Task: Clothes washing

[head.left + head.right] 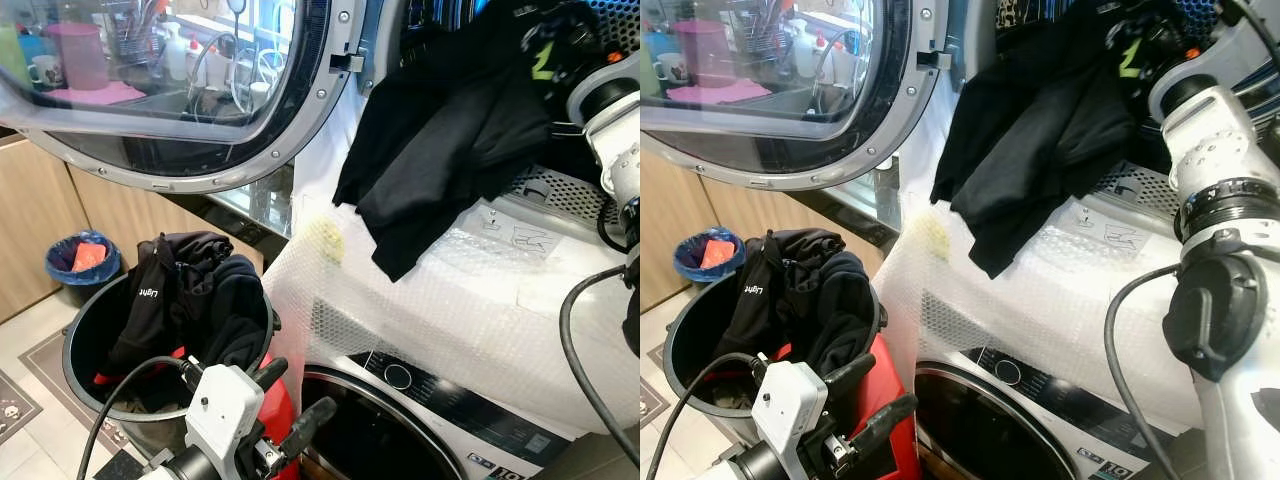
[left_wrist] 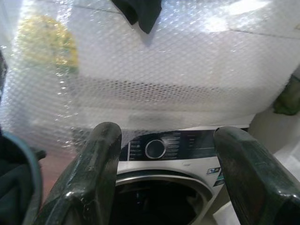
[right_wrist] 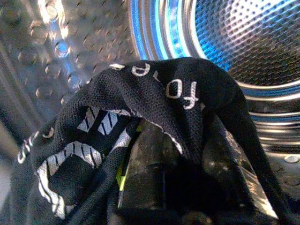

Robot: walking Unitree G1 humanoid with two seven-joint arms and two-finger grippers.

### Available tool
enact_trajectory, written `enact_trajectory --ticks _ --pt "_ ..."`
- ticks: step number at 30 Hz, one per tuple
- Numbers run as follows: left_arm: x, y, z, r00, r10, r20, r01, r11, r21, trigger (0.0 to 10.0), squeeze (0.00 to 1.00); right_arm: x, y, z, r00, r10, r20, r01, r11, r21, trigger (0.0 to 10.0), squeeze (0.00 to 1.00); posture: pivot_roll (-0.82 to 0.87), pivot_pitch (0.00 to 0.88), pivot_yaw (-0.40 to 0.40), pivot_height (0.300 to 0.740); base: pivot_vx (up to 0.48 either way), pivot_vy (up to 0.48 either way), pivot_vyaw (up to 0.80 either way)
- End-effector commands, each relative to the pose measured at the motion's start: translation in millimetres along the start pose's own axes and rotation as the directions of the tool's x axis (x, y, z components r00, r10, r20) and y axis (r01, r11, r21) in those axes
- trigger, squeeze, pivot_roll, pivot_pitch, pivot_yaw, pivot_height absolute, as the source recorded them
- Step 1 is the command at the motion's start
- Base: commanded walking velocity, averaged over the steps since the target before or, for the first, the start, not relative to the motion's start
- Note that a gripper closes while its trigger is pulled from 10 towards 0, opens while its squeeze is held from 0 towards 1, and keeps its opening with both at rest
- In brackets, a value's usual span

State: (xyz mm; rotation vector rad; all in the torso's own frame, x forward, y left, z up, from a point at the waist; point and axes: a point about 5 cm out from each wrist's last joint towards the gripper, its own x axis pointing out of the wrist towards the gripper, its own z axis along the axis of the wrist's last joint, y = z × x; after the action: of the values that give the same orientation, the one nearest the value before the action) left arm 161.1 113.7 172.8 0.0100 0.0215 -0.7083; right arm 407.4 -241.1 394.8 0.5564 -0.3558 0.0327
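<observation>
A large black garment (image 1: 440, 140) hangs out of the upper machine's drum (image 3: 243, 37) and drapes onto the bubble-wrapped top (image 1: 450, 300) of the lower washer. My right gripper (image 3: 187, 178) is up inside that drum, shut on the garment; the lettered black mesh covers its fingers. More black clothes (image 1: 200, 290) are piled in a round dark laundry basket (image 1: 80, 330) on the floor at lower left. My left gripper (image 1: 300, 390) stands open and holds nothing, low between the basket and the lower washer's porthole (image 2: 159, 206).
The upper machine's round glass door (image 1: 200, 100) is swung open to the left, above the basket. A blue bin (image 1: 82, 262) stands by the wooden cabinets. Something red (image 1: 875, 385) sits against the basket. The lower washer's control knob (image 1: 398, 376) faces me.
</observation>
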Motion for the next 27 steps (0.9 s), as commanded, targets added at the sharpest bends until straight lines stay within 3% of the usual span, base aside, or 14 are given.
enact_trajectory --ticks 1,6,11,22,24,27 --pt "-1.3 -7.2 5.5 1.0 -0.029 0.012 0.029 1.0 -0.011 10.0 0.0 3.3 16.4 21.3 0.996 -0.005 0.084 0.006 1.0 -0.005 10.0 0.0 0.13 0.0 -0.14 0.74 0.0 0.0 0.0" --pt "-7.7 -17.2 5.7 1.0 -0.027 0.001 0.027 0.998 -0.06 10.0 0.0 5.3 28.7 30.7 0.99 -0.045 0.132 0.044 0.999 0.009 10.0 0.0 0.12 0.048 -0.151 0.74 0.0 0.0 0.0" --pt "-19.9 -34.9 2.5 0.999 -0.024 -0.043 0.018 0.991 -0.134 10.0 0.0 3.7 38.3 57.4 0.965 -0.095 0.245 0.082 0.995 0.059 10.0 0.0 0.12 0.112 -0.175 0.74 0.0 0.0 0.0" --pt "-27.8 -50.6 -1.0 0.998 0.023 -0.063 -0.036 0.977 -0.21 10.0 0.0 -7.9 26.5 97.7 0.87 -0.282 0.405 0.195 0.95 0.243 10.0 0.0 0.17 0.139 -0.193 0.74 0.0 0.0 0.0" --pt "-26.8 -51.5 -0.1 0.998 0.036 -0.055 -0.047 0.975 -0.217 10.0 0.0 -9.6 25.6 99.7 0.846 -0.31 0.435 0.236 0.948 0.215 10.0 0.0 0.18 0.139 -0.195 0.74 0.0 0.0 0.0" --pt "-26.8 -52.4 -0.2 0.998 0.044 -0.055 -0.055 0.974 -0.22 10.0 0.0 -9.1 27.6 97.3 0.842 -0.305 0.445 0.253 0.952 0.172 10.0 0.0 0.18 0.144 -0.198 0.74 0.0 0.0 0.0"
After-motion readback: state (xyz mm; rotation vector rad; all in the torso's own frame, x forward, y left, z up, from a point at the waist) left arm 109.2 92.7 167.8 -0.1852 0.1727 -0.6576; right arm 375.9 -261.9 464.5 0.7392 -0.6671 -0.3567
